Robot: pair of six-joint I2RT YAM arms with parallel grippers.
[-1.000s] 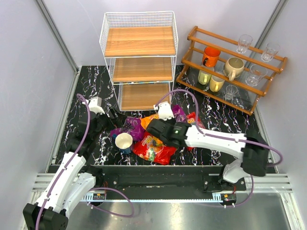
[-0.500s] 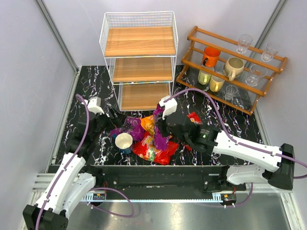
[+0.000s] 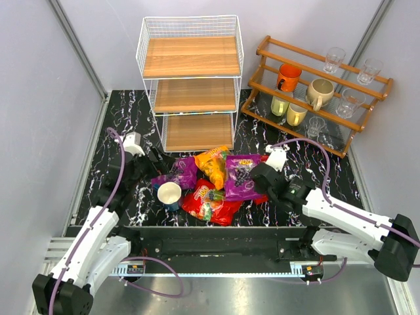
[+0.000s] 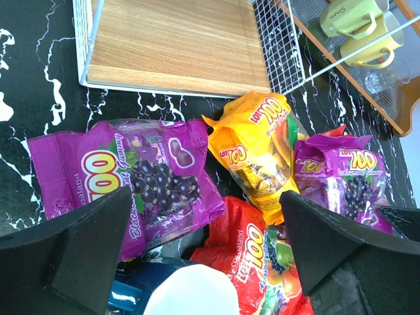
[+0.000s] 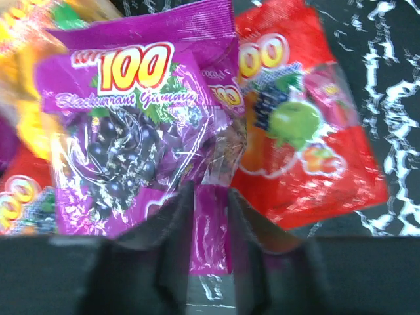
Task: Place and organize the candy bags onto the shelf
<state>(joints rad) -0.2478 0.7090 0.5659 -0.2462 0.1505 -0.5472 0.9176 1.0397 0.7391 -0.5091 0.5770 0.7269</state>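
The white wire shelf [image 3: 190, 85] stands at the back, and its bottom board [image 4: 177, 42] shows in the left wrist view. My right gripper [image 5: 210, 216] is slightly open at the edge of a purple candy bag [image 5: 131, 138], which also shows in the top view [image 3: 241, 177]. That bag lies over a red bag [image 5: 302, 138]. My left gripper [image 4: 203, 249] is open and empty above the pile. Below it are another purple bag [image 4: 131, 177], an orange bag [image 4: 259, 151] and a second red bag [image 4: 262, 256].
A white-and-blue cup [image 3: 169, 195] stands by the left purple bag and also shows in the left wrist view [image 4: 190, 292]. A brown rack with mugs and glasses [image 3: 315, 92] stands at the back right. Grey walls close in both sides.
My right arm has drawn back to the right with the purple bag, and this has uncovered the orange bag. The left arm has not moved.
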